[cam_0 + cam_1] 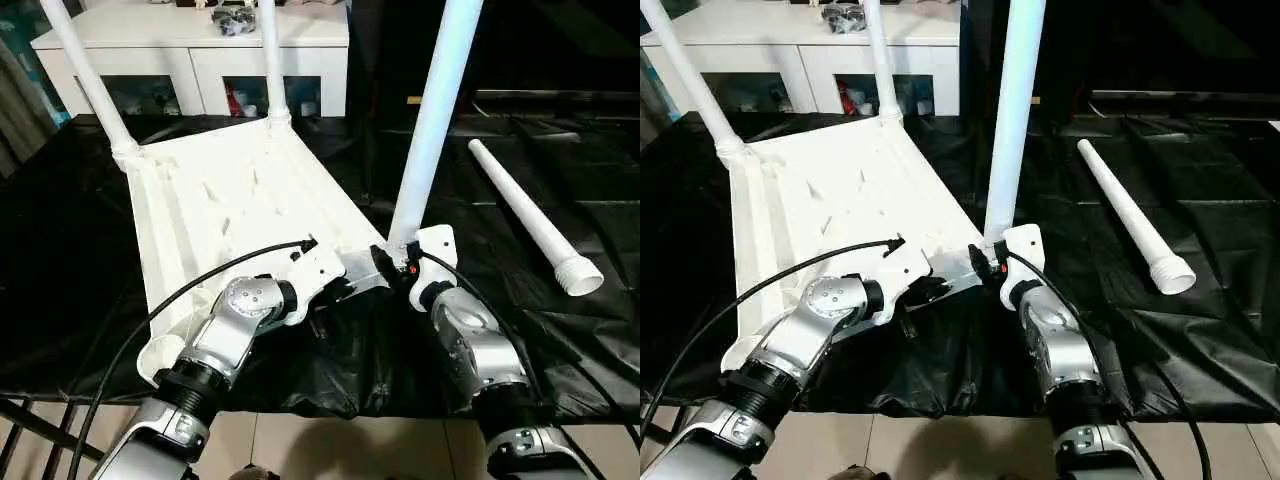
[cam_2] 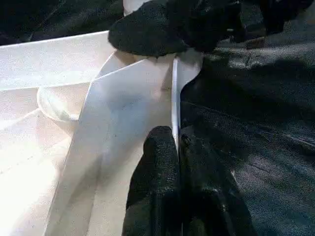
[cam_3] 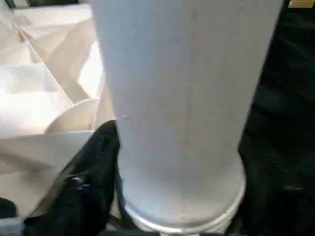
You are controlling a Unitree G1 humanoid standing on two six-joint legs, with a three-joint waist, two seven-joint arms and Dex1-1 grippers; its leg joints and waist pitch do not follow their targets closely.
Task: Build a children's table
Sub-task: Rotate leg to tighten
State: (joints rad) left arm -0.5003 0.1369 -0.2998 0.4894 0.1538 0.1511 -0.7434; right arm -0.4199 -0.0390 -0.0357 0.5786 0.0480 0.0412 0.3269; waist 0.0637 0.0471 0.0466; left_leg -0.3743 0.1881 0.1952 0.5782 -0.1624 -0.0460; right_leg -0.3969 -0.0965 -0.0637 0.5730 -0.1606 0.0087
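Children's table [image 1: 230,200] lies upside down on black sheeting [image 1: 560,330], ribbed underside up, so its corner sockets face upward for the legs. Two legs [image 1: 272,60] already stand in the corners farthest from both tools. The left tool [image 2: 178,147] is pinched shut on the thin near rim of the upturned top, seemingly to keep it from sliding while a leg is worked in. Just beside it, at the near corner, the right tool [image 1: 400,262] stands around the base of a third leg [image 1: 437,110], which stands nearly upright with its flared end at the socket; one black finger [image 3: 93,172] presses the tube, so I judge it gripped and being seated. The fourth leg [image 1: 535,220] lies loose on the sheeting beyond and outward of the right tool, within reach for the last corner beside the left forearm [image 1: 225,340].
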